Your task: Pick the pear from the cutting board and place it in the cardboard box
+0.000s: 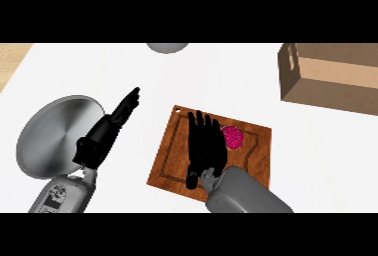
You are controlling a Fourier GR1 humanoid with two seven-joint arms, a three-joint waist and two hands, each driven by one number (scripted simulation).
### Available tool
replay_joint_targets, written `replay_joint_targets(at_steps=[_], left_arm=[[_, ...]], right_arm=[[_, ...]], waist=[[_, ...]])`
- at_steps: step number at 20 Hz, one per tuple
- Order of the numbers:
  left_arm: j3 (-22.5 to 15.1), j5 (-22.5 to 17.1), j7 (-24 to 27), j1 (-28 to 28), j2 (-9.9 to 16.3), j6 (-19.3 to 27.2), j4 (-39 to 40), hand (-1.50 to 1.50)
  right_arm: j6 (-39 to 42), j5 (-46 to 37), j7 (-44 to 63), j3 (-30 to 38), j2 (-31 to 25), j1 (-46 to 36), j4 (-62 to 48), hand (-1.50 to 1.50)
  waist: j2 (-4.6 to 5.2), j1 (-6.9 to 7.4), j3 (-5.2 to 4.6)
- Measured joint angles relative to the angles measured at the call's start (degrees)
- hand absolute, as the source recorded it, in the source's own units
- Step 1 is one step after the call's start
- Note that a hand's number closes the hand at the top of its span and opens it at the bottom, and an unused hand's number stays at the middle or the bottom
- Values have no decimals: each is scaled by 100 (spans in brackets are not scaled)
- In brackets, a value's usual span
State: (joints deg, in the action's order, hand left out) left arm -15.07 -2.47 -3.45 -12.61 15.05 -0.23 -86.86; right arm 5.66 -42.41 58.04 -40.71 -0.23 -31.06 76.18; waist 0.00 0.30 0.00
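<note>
Near the middle of the white counter (pixel 148 75): a brown cutting board (pixel 251 165), turned a bit like a diamond, with a thin groove near its edge.

On the far right part of the board: the pear (pixel 234 136), pink and round, lying down. Partly hidden by black fingers on its left side.

Over the board, coming in from the near edge: the right hand (pixel 204 150), black, on a grey arm. Fingers straight and close together, pointing far. Spread flat, holding nothing. Lying just left of the pear, right beside it. Touching the pear or not: cannot tell.

Far right on the counter: the cardboard box (pixel 325 82), brown, with a cut-out grip hole in its left wall. Well apart from the board and from the pear.

On the left: a big round silver plate (pixel 52 137), shiny grey.

Above the plate's right edge: the left hand (pixel 111 127), black too. Fingers straight, pointing far and a little right. Holding nothing. Well apart from the board.

At the far edge of the counter: part of a grey round thing (pixel 167 47), cut off by the view.

At the far left corner: a strip of light wood (pixel 11 57) beside the counter.
</note>
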Motion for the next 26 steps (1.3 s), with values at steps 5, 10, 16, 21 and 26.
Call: replay_joint_targets(at_steps=[5, 10, 16, 21, 26], left_arm=[[158, 159, 100, -99, -207, -73, 227, 0], [172, 292, -152, 17, -296, -137, -92, 0], [359, 401, -32, 105, -362, -323, -41, 0], [467, 418, -146, 167, -391, -468, -220, 0], [493, 486, -197, 228, -442, -438, -319, 0]], right_arm=[[-77, 74, 12, -105, 4, -59, -277, -150], [-148, -13, 20, -136, 7, -101, -524, -150], [-139, -40, -178, -79, 24, -37, -702, 150], [-212, -149, -304, -202, 11, -98, -867, 150], [-225, -14, -1497, 21, -1009, 158, -390, 150]], waist=[[3, -1, 0], [-10, 7, 1], [-32, 6, 1], [-55, 13, -6], [-85, -48, 9]])
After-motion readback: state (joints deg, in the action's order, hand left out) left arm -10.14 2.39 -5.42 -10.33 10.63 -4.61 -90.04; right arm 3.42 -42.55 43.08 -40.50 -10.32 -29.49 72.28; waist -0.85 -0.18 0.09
